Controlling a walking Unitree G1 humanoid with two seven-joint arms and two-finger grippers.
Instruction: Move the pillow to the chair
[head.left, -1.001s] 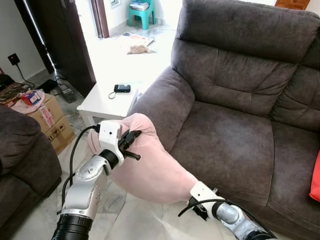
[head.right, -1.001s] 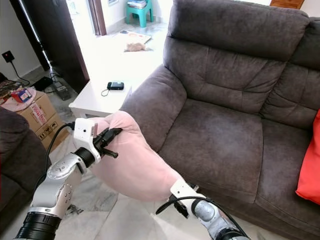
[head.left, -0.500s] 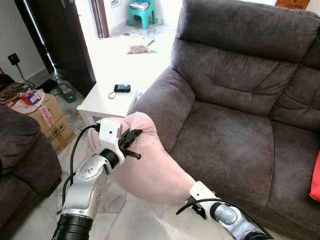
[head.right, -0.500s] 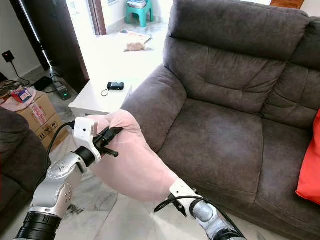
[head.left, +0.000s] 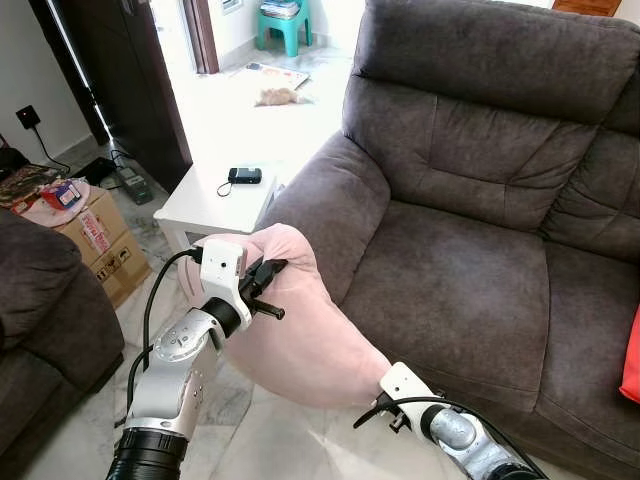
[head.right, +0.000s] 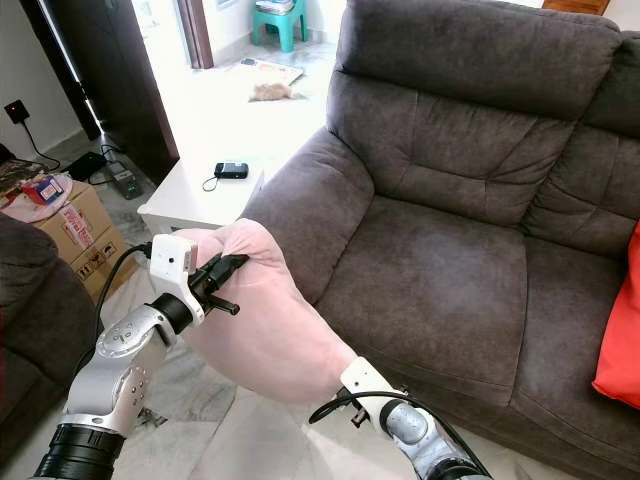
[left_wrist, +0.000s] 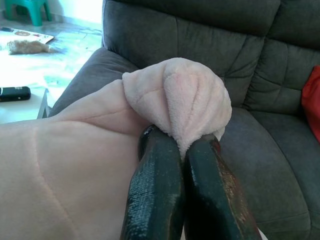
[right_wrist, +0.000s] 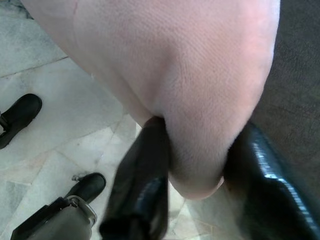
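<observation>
Pale pink and plush, the pillow (head.left: 300, 325) hangs above the tiled floor (head.left: 270, 440) just before the dark grey sofa (head.left: 470, 200), its fabric suede-like; no writing is readable. In the left wrist view the left gripper (left_wrist: 182, 150) pinches a bunched corner tight. In the right wrist view the right gripper (right_wrist: 197, 150) clamps the pillow's rounded end.

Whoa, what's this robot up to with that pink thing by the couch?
The robot is carrying a soft pink plush pillow with both arms. Its left gripper pinches a bunched corner, and its right gripper clamps the other end. The pillow hangs above the tiled floor, next to the armrest of the dark grey fabric sofa; it is not yet set down.
</observation>
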